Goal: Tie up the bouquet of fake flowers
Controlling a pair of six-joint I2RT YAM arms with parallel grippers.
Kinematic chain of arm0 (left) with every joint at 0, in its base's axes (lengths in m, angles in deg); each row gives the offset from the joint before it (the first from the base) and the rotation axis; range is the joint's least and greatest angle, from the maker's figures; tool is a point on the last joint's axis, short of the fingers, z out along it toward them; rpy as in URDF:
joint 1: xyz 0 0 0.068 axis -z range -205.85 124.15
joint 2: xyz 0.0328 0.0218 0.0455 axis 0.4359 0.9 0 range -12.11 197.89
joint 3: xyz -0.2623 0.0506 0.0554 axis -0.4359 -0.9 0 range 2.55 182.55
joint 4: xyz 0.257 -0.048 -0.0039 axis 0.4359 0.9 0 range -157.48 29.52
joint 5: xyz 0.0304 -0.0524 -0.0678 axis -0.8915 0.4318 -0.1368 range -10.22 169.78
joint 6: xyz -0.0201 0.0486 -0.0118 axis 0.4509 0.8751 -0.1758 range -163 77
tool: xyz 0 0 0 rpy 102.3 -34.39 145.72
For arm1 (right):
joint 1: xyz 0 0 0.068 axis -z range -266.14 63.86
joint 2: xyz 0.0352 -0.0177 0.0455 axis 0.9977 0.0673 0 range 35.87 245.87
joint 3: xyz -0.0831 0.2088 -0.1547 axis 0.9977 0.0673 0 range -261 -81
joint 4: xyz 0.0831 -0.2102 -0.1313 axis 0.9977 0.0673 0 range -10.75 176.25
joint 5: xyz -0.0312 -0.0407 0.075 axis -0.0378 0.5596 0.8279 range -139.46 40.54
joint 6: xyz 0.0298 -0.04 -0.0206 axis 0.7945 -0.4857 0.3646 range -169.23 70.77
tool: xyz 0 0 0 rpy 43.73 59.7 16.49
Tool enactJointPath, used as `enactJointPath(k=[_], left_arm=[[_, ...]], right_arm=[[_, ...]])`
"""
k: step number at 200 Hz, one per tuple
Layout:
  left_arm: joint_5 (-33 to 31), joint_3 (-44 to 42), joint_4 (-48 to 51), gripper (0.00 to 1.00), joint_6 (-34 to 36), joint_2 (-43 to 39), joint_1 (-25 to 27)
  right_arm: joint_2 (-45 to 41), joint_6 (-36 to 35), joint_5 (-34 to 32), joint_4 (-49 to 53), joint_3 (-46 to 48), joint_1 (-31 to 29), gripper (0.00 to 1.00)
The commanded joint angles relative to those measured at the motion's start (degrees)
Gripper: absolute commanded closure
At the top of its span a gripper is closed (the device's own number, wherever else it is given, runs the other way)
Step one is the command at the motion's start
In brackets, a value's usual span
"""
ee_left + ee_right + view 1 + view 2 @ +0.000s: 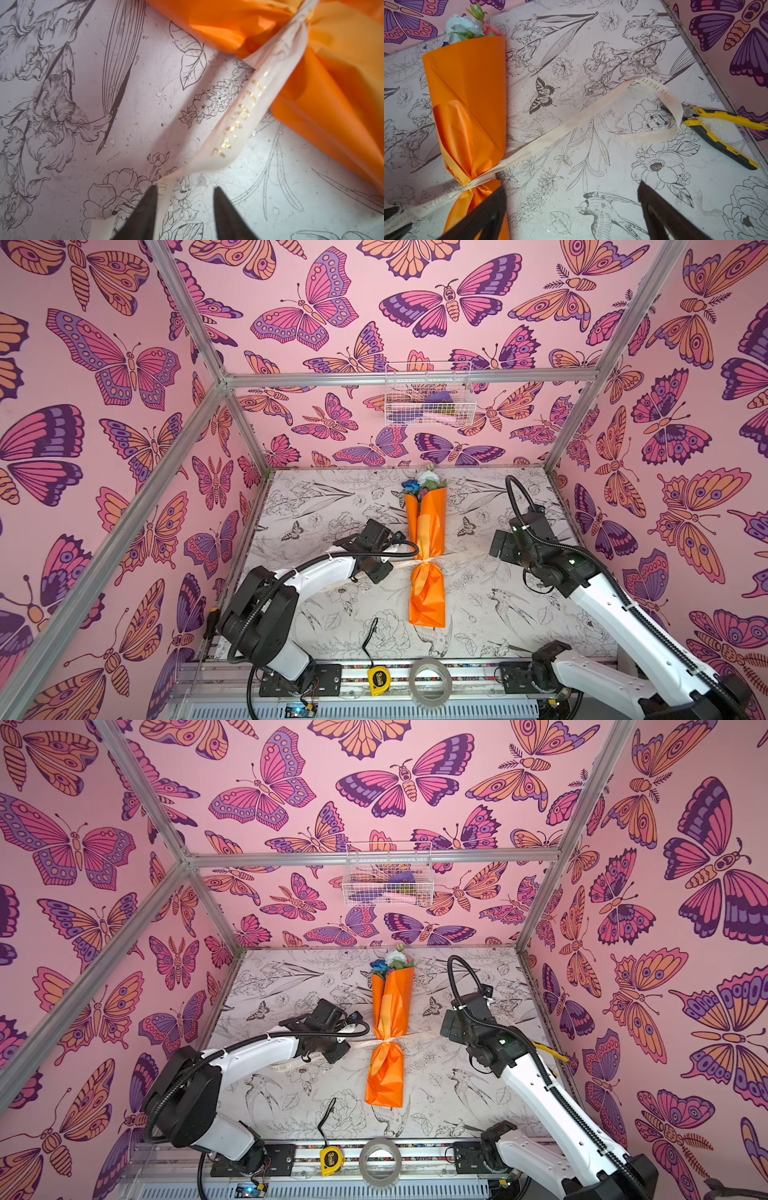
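Note:
The bouquet of fake flowers point(426, 531) point(392, 1006) lies along the middle of the table, wrapped in glossy orange paper point(467, 93), with blue and white blooms at the far end. A cream printed ribbon point(571, 124) point(245, 116) cinches its waist, and one tail runs out to each side. My left gripper point(185, 189) point(384, 562) hovers low just left of the waist. It is open, and the left ribbon tail lies against one finger, not pinched. My right gripper point(571, 187) point(498, 545) hangs open to the right of the bouquet, over bare table.
Yellow-handled pliers point(716, 133) lie by the right wall, near the curled end of the ribbon. A yellow tape measure point(377, 678) and a roll of tape point(430, 682) sit on the front rail. A wire basket point(428, 400) hangs on the back wall.

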Motion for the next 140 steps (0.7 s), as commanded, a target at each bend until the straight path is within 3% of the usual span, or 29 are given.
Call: enactJointPath(k=[1,95,140], left_arm=[[1.7,-0.9,-0.4,0.42,1.7,0.5,0.1],[2.2,2.0,0.5,0.4,6.1,7.5,0.4],[3.0,4.0,0.7,0.46,7.6,10.3,-0.2]], right_arm=[[0.1,-0.1,0.5,-0.7,0.4,0.3,0.01],[0.3,0.2,1.1,-0.8,0.7,0.3,0.01],[1.2,0.3,1.4,-1.5,0.9,0.4,0.01]])
